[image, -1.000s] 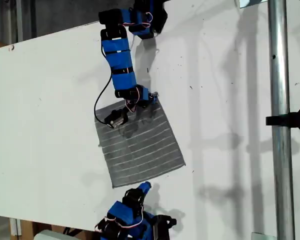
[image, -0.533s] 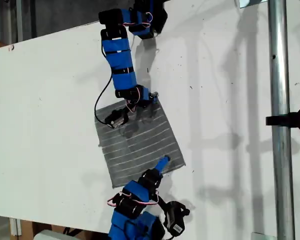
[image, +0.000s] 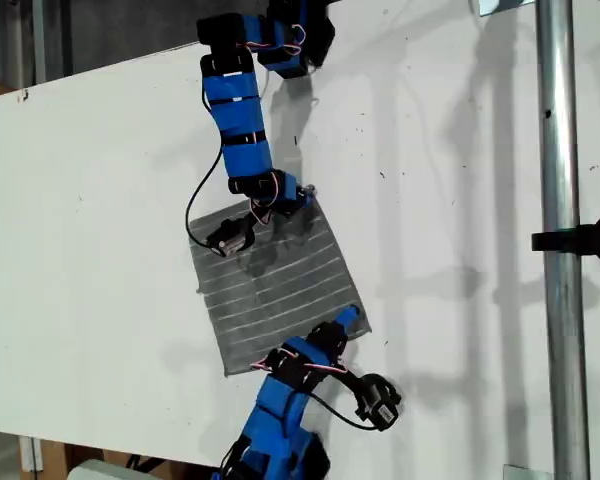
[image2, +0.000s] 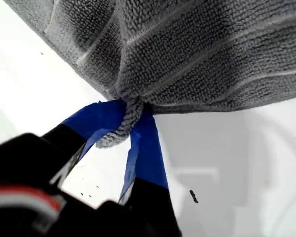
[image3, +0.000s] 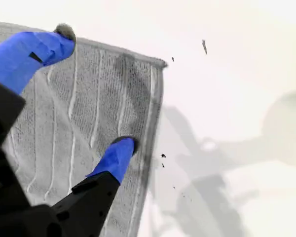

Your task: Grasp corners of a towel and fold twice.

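A white table [image: 100, 200] fills most of the exterior view, its surface marked with small dark specks and crossed by soft shadows. The towel [image: 280, 285] lies spread flat on it near the middle, dark grey with thin white stripes, set at a slant to the table's edges. Its far corner [image2: 119, 129] is gathered into a bunch and may be lifted slightly off the surface.

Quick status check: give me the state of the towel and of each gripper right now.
Towel: spread flat on the white table, unfolded, one corner pinched.
My first gripper: shut on that towel corner.
My second gripper: open, jaws spread over the towel beside another corner, nothing gripped.
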Controlling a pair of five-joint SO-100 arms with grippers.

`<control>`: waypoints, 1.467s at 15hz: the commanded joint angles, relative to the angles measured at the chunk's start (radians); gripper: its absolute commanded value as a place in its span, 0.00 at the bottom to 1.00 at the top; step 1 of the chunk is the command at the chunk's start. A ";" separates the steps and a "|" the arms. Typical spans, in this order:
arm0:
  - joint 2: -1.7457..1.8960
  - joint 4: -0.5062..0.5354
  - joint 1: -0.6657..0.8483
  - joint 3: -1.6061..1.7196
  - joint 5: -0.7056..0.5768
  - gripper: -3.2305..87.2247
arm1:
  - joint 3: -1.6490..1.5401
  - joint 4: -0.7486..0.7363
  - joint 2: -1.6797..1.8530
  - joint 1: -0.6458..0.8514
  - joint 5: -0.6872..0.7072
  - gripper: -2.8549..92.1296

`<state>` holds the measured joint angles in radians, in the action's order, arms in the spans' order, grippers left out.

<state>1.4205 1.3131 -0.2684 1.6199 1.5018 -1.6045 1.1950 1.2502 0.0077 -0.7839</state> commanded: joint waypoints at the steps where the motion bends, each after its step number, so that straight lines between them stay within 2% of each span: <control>1: -0.032 -0.005 0.006 -0.051 0.028 0.42 | 0.048 0.009 0.084 -0.018 0.009 0.03; 4: -0.087 -0.023 0.011 -0.044 0.071 0.41 | 0.049 0.015 0.107 -0.020 0.011 0.03; 7: -0.189 -0.095 0.017 -0.046 0.135 0.38 | 0.049 0.020 0.112 -0.021 0.008 0.03; 10: -0.282 -0.160 0.006 -0.054 0.213 0.23 | 0.048 0.025 0.112 -0.028 0.003 0.03; 11: -0.293 -0.161 0.008 -0.051 0.221 0.07 | 0.048 0.026 0.117 -0.028 0.003 0.03; 12: -0.285 -0.152 0.011 -0.046 0.219 0.00 | 0.048 0.031 0.121 -0.029 0.003 0.03; 13: -0.261 -0.123 0.006 -0.051 0.222 0.00 | 0.048 0.038 0.129 -0.029 0.003 0.03; 17: -0.107 -0.046 -0.037 -0.069 0.132 0.00 | 0.103 0.115 0.179 -0.078 -0.003 0.03; 20: -0.009 0.026 -0.114 -0.160 -0.012 0.00 | 0.201 0.236 0.222 -0.192 -0.038 0.03; 22: 0.054 0.035 -0.163 -0.210 -0.092 0.00 | 0.273 0.272 0.239 -0.278 -0.060 0.03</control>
<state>1.3837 1.3330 -0.3973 1.4696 1.4496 -1.4235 1.4481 1.4174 -0.2178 -0.8330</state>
